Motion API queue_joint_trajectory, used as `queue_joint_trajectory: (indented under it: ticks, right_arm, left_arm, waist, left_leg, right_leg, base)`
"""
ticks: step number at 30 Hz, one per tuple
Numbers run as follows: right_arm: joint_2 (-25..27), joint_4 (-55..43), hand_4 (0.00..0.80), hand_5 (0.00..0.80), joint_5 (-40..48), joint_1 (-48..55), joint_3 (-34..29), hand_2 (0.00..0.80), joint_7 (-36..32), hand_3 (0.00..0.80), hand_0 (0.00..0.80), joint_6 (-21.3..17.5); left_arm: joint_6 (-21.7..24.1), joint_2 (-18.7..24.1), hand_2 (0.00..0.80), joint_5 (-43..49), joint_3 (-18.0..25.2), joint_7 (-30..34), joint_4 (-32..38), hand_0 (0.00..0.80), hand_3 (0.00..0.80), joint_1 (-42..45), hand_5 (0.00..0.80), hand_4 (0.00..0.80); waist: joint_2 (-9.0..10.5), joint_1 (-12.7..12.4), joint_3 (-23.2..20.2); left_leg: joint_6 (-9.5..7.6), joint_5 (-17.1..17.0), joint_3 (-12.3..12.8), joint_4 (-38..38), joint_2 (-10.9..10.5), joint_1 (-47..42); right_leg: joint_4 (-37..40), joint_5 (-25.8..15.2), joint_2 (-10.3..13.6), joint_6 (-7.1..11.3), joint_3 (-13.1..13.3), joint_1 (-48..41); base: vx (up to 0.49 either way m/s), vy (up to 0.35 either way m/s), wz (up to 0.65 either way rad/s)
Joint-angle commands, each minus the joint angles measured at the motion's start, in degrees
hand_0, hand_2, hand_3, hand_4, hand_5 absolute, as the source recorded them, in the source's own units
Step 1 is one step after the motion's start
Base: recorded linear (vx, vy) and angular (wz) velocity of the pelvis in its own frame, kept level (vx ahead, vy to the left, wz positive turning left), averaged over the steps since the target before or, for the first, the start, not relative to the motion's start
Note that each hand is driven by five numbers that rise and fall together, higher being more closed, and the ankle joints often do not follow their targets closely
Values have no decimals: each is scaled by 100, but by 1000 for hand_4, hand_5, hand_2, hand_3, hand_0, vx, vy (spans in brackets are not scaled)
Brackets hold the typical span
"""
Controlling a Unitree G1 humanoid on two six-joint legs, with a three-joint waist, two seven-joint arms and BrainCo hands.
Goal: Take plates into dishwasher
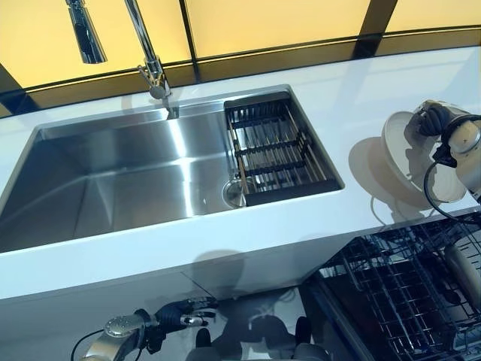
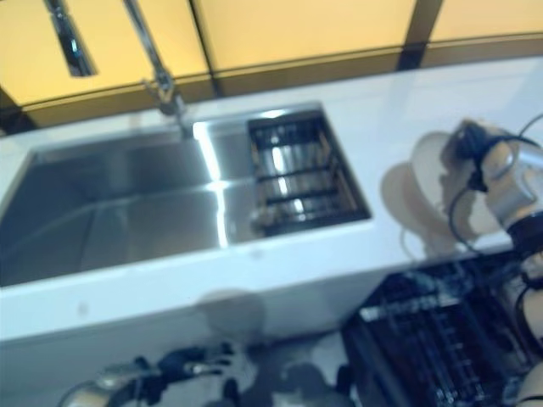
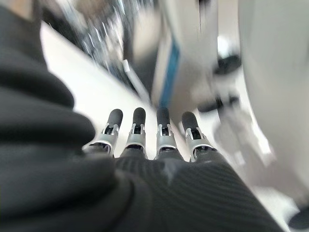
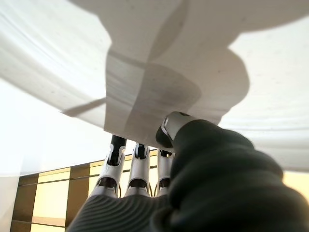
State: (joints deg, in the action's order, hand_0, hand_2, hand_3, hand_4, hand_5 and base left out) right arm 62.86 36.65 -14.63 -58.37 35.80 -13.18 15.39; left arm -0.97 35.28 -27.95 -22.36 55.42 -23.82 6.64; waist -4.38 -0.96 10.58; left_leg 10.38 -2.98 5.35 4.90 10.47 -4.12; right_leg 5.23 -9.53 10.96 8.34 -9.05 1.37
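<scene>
Your right hand (image 1: 434,120) has its fingers and thumb pinched on the rim of a round white ceramic plate (image 1: 406,154), holding it tilted on edge above the white countertop (image 1: 331,83) at the right, just beyond the open dishwasher's dark wire rack (image 1: 406,289). Your left hand (image 1: 183,313) hangs low at the near left below the counter edge, fingers straight, holding nothing. The stainless steel sink (image 1: 113,184) sits to the left, well apart from the plate.

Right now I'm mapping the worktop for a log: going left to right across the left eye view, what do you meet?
Chrome tap → stainless steel sink basin → black wire drying rack → white round plate → right hand holding the plate.
</scene>
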Motion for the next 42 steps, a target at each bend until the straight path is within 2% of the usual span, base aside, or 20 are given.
queue_joint_trajectory:
  ticks: [1, 3, 11, 13, 19, 22, 29, 36, 42]
  right_arm:
    - [469, 105, 800, 800, -156, -717, 462, 800, 299, 800, 800, -88]
    - [534, 23, 800, 800, -208, -680, 470, 800, 197, 800, 800, -90]
    - [633, -160, 800, 800, -161, -496, 414, 800, 170, 800, 800, -18]
    - [666, -190, 800, 800, -147, -350, 331, 800, 219, 800, 800, 27]
    - [687, -312, 800, 800, -159, 30, 103, 800, 319, 800, 800, 137]
    - [651, -357, 800, 800, -191, 203, -21, 800, 354, 800, 800, 217]
    - [582, -368, 800, 800, -268, 476, -297, 800, 424, 800, 800, 292]
    - [430, -379, 800, 800, -364, 542, -433, 800, 362, 800, 800, 322]
    - [237, -336, 800, 800, -456, 635, -527, 800, 420, 800, 800, 302]
  left_arm:
    - [-341, 651, 0, -690, -320, 486, 793, 0, 0, -181, 0, 0]
    - [-508, 794, 0, -756, -194, 454, 1212, 0, 0, -137, 0, 0]
    - [-481, 1261, 0, -961, 168, 195, 2266, 0, 0, -129, 0, 0]
    - [-254, 1608, 0, -843, 377, -64, 2649, 0, 0, -198, 0, 0]
    - [-64, 2346, 0, -697, 973, -558, 3244, 0, 0, -421, 0, 0]
    - [7, 2561, 0, -780, 1195, -780, 3435, 0, 0, -625, 0, 0]
    - [417, 2698, 0, -698, 1558, -1294, 3503, 0, 0, -1076, 0, 0]
    - [815, 2644, 0, -504, 1820, -1728, 3420, 0, 0, -1394, 0, 0]
    - [809, 2454, 0, -885, 1843, -1535, 3474, 0, 0, -1707, 0, 0]
  waist:
    - [372, -150, -34]
    - [368, -173, -41]
    - [362, -261, -74]
    - [354, -332, -104]
    - [321, -454, -170]
    - [309, -509, -194]
    - [324, -600, -234]
    - [358, -631, -280]
    - [386, -627, -349]
  left_leg:
    - [-276, 129, 15, 10, -186, -167]
    - [-277, 123, 6, 10, -185, -168]
    - [-284, 87, -87, 10, -175, -141]
    - [-282, 64, -142, 10, -173, -133]
    - [-284, 24, -215, 10, -178, -114]
    - [-278, 8, -244, 10, -174, -107]
    - [-256, -10, -309, 10, -171, -80]
    - [-234, -8, -327, 10, -158, -72]
    - [-209, -8, -309, 10, -130, -90]
  right_leg:
    - [-23, 411, 420, 365, -84, -587]
    - [-23, 410, 432, 378, -110, -595]
    - [-23, 399, 434, 383, -195, -616]
    - [-23, 386, 443, 393, -267, -649]
    - [-23, 384, 456, 420, -405, -712]
    - [-23, 383, 460, 420, -477, -741]
    - [-23, 388, 455, 406, -584, -787]
    - [-23, 412, 449, 402, -638, -806]
    - [-23, 432, 444, 396, -656, -844]
  base:
    - [18, -13, 9]
    - [8, -14, 12]
    - [0, -7, 2]
    - [2, -49, 2]
    - [-7, -34, 10]
    - [-15, -32, 7]
    - [-15, -33, 10]
    - [-5, -10, 1]
    - [3, -10, 0]
